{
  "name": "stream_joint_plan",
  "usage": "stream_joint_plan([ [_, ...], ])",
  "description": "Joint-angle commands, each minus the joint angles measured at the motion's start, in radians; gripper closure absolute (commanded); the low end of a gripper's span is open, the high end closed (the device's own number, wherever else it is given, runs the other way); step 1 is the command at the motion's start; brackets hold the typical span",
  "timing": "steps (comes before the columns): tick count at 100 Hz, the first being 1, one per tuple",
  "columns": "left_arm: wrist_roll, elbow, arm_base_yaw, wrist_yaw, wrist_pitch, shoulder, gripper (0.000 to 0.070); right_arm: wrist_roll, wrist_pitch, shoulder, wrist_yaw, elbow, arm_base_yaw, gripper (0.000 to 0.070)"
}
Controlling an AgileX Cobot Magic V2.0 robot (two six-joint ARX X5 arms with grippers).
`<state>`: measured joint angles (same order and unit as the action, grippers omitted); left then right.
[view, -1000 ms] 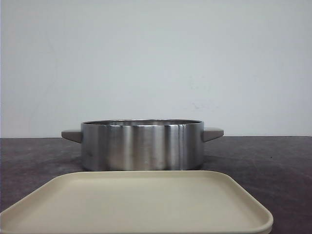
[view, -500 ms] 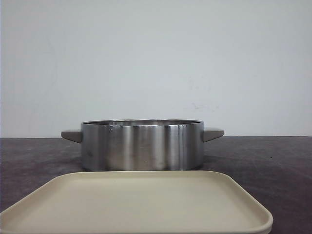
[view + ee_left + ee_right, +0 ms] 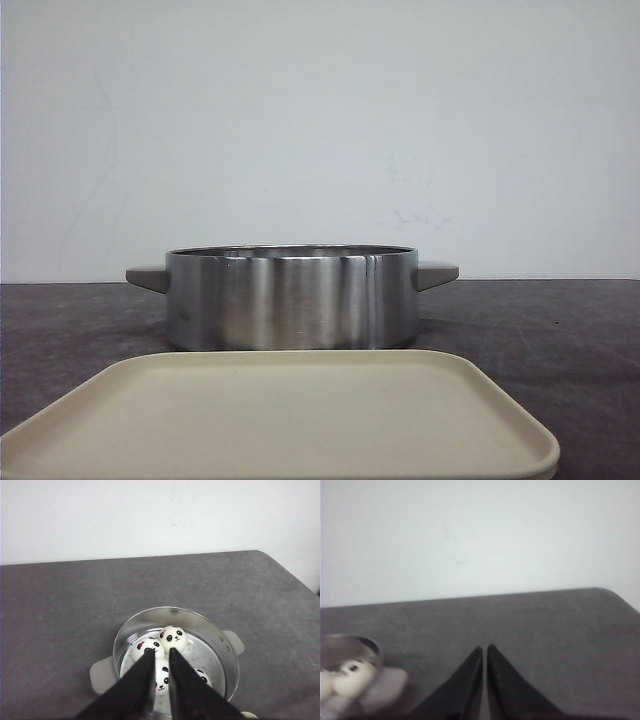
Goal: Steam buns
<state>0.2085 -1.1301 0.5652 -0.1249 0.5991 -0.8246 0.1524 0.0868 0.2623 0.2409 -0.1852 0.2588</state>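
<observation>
Several white panda-faced buns (image 3: 173, 638) lie together inside the steel pot (image 3: 176, 611) on its perforated steamer plate. My left gripper (image 3: 160, 651) hangs above the pot, its black fingers a narrow gap apart with nothing between them. In the front view the pot (image 3: 290, 298) stands mid-table and its wall hides the buns. My right gripper (image 3: 484, 648) is shut and empty over bare table beside the pot (image 3: 351, 642); one blurred bun (image 3: 353, 673) shows there. Neither gripper shows in the front view.
A beige rectangular tray (image 3: 280, 420) lies in front of the pot, nearest the camera, with nothing on it. The pot has two flat grey handles (image 3: 436, 273). The dark grey table (image 3: 60, 610) ends at a white wall.
</observation>
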Motion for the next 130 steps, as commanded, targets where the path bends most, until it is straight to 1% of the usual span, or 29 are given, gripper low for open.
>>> stream_joint_plan([
  [1, -0.01, -0.013, 0.005, 0.0, -0.013, -0.007, 0.07, -0.01, 0.021, -0.034, -0.009, 0.037, -0.041, 0.0693],
  [15, -0.01, -0.013, 0.005, 0.0, -0.013, -0.006, 0.07, -0.01, 0.017, -0.098, -0.01, 0.123, -0.101, 0.0693],
  [24, -0.01, -0.013, 0.005, 0.0, -0.013, -0.006, 0.07, -0.01, 0.017, -0.138, -0.043, 0.172, -0.12, 0.0693],
  [34, -0.01, -0.013, 0.005, 0.001, -0.013, -0.006, 0.07, -0.028, -0.109, -0.188, -0.088, 0.173, -0.132, 0.0693],
  [47, -0.01, -0.013, 0.005, 0.001, -0.014, -0.006, 0.07, -0.038, -0.262, -0.265, -0.109, 0.173, -0.134, 0.0693],
  [55, -0.01, -0.013, 0.005, 0.001, -0.015, -0.006, 0.07, -0.06, -0.257, -0.259, -0.107, 0.173, -0.141, 0.0693],
  [66, -0.01, -0.014, 0.005, 0.001, -0.015, -0.005, 0.07, -0.06, -0.259, -0.259, -0.122, 0.173, -0.151, 0.0693],
  [75, -0.01, -0.014, 0.005, 0.001, -0.015, -0.006, 0.07, -0.06, -0.255, -0.259, -0.148, 0.173, -0.151, 0.0693],
  [130, -0.01, -0.014, 0.005, 0.001, -0.015, -0.004, 0.07, -0.06, -0.245, -0.259, -0.146, 0.173, -0.151, 0.0693],
])
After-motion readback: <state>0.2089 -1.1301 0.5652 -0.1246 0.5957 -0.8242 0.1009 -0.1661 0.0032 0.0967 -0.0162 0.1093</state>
